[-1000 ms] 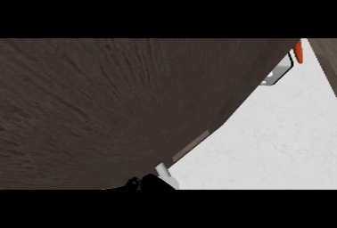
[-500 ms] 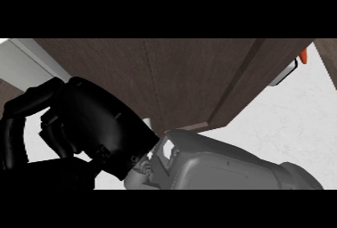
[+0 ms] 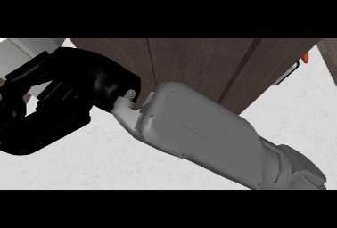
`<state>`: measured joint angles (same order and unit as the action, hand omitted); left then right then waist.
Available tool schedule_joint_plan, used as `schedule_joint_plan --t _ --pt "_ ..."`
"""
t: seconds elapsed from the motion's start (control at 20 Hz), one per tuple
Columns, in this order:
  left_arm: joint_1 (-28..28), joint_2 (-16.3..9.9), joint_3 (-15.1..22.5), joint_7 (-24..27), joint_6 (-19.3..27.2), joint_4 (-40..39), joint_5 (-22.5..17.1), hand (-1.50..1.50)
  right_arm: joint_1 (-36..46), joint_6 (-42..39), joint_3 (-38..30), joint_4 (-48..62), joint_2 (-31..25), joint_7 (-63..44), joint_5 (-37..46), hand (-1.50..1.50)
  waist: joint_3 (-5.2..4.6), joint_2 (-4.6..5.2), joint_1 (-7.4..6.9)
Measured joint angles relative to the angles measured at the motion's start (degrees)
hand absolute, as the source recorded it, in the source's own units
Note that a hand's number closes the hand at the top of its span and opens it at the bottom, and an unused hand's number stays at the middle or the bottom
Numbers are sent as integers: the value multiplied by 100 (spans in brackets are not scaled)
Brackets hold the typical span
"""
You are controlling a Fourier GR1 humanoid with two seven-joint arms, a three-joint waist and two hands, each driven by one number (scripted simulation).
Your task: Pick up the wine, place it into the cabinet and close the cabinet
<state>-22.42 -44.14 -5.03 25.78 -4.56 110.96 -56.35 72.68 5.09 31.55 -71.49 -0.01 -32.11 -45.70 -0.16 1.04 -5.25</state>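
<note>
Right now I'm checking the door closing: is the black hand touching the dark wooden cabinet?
Cannot tell. In the head view the hand overlaps the cabinet, but no contact line or gap shows plainly.

grey forearm (image 3: 204, 133), black robot hand (image 3: 63, 95), fingers curled

The dark brown wooden cabinet (image 3: 197, 67) fills the upper view, its panels upright with vertical seams between them.

- hand (image 3: 63, 95): black, glossy;
- forearm (image 3: 197, 133): pale grey, darker grey near the lower edge;
- cabinet (image 3: 197, 62): dark brown, wood grain, thin vertical seams;
- counter (image 3: 99, 164): white, faintly speckled;
- small orange spot (image 3: 306, 57), top right.
</note>
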Motion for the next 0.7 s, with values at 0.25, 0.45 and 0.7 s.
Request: schedule_joint_plan --t 0.25,0.45,0.7 --pt "-116 17 -171 -70 -42 22 -21 -150 332 -497 -339 1245 4 687 -104 150 -19 -32 69" --pt "-116 24 -302 -113 -89 -60 -42 -150 475 -691 -504 1955 4 1338 166 150 -52 -70 123" --pt "-75 -43 -431 -244 -125 -21 -143 -150 405 -922 -449 2212 4 1862 255 150 -88 -188 102"
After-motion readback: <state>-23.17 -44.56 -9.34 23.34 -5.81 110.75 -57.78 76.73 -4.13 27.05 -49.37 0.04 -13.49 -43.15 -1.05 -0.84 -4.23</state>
